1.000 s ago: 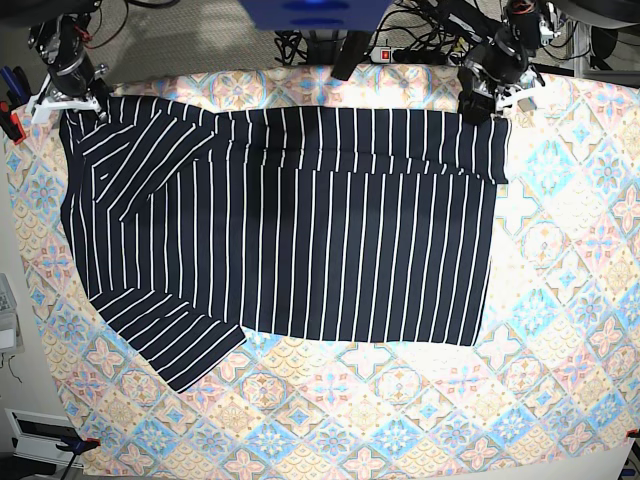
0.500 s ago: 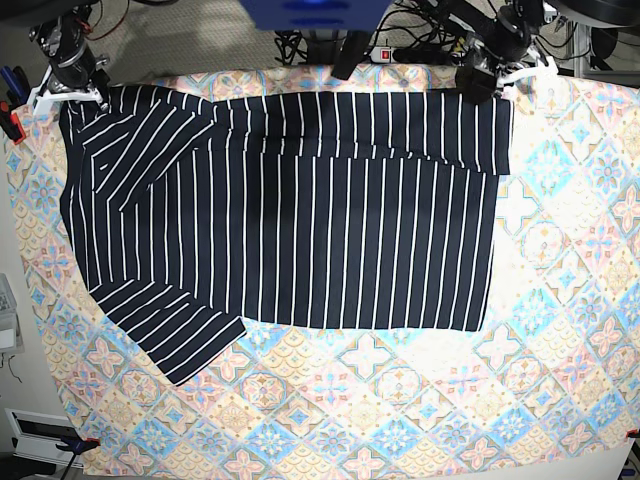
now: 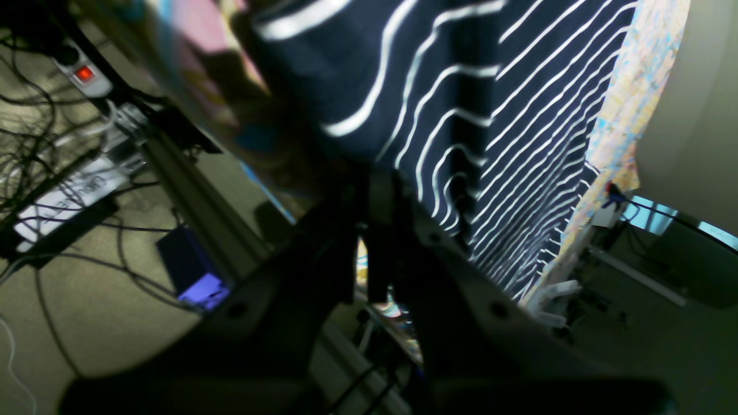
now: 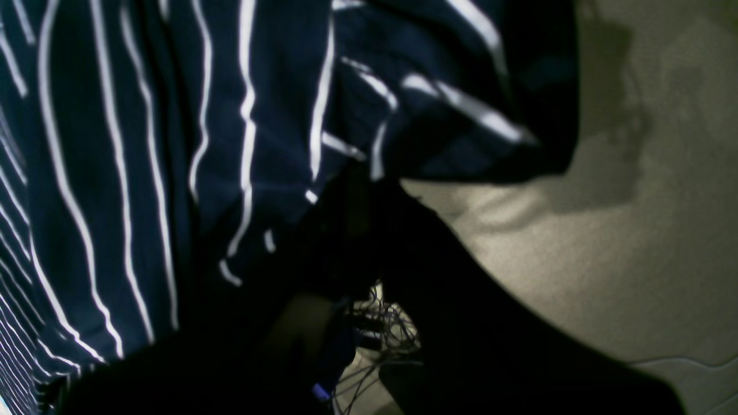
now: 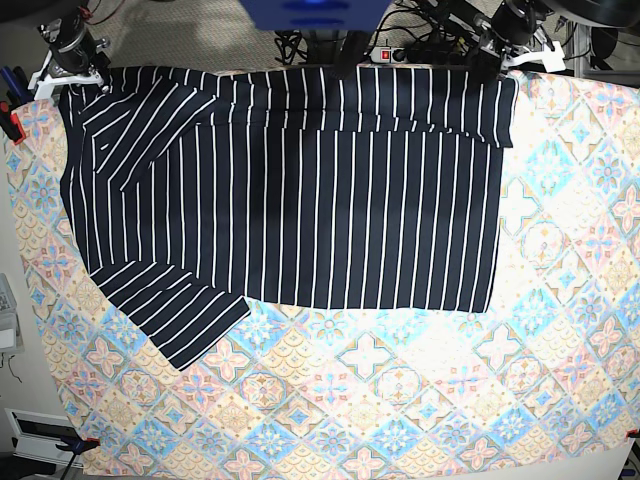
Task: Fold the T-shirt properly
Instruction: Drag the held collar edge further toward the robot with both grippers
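The dark navy T-shirt (image 5: 300,190) with thin white stripes lies spread across the far half of the table, one sleeve (image 5: 180,320) sticking out at the lower left. A strip along its far edge is folded over. My left gripper (image 5: 492,62) is shut on the shirt's far right corner. In the left wrist view the gripper (image 3: 369,178) pinches the cloth (image 3: 461,86). My right gripper (image 5: 72,72) is shut on the far left corner. In the right wrist view the gripper (image 4: 357,184) is dark, with striped cloth (image 4: 173,115) hanging from it.
The pastel tile-patterned tablecloth (image 5: 400,400) covers the table. Both grippers are at the table's far edge. Behind it are cables and a power strip (image 3: 86,75) on the floor. Red clamps (image 5: 10,125) hold the tablecloth at the left edge.
Both grippers have moved toward the table's far edge, dragging the shirt with them. The whole shirt has shifted away from the near side and lies flatter.
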{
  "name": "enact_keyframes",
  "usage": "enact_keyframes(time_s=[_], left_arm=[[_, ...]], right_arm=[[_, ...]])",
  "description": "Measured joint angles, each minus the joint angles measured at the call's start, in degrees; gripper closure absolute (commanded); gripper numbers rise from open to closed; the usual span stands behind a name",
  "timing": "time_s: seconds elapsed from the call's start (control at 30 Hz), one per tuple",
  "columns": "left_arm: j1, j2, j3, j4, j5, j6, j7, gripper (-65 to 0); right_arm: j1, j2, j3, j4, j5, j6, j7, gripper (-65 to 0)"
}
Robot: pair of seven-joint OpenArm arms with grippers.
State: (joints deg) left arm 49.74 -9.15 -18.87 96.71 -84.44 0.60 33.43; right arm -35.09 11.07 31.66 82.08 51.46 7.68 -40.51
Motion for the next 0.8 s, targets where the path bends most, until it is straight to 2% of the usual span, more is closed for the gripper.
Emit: enact_keyframes(time_s=[0.2, 0.4, 0.5, 0.63, 0.73, 0.8], left_arm=[[-0.2, 0.4, 0.0, 0.0, 0.0, 0.0, 0.0, 0.0], [-0.5, 0.4, 0.0, 0.0, 0.0, -0.1, 0.0, -0.5], [-0.5, 0.4, 0.0, 0.0, 0.0, 0.0, 0.0, -7.2], [-0.5, 0.4, 0.0, 0.0, 0.0, 0.0, 0.0, -16.7], [-0.5, 0.2, 0.0, 0.0, 0.0, 0.0, 3.1, -18.7], [-0.5, 0.3, 0.0, 0.0, 0.0, 0.0, 3.3, -18.7]], right_arm=[[0.5, 0.0, 0.0, 0.0, 0.0, 0.0, 0.0, -0.8], [0.9, 0.1, 0.0, 0.0, 0.0, 0.0, 0.0, -12.5], [1.1, 0.1, 0.1, 0.0, 0.0, 0.0, 0.0, -16.0], [1.0, -0.1, 1.1, 2.4, -0.2, -0.1, -0.5, -16.9], [1.1, 0.2, 3.0, 5.0, 0.0, 0.1, 0.1, -16.9], [1.3, 0.3, 4.4, 5.2, 0.0, 0.1, 0.1, -16.9]])
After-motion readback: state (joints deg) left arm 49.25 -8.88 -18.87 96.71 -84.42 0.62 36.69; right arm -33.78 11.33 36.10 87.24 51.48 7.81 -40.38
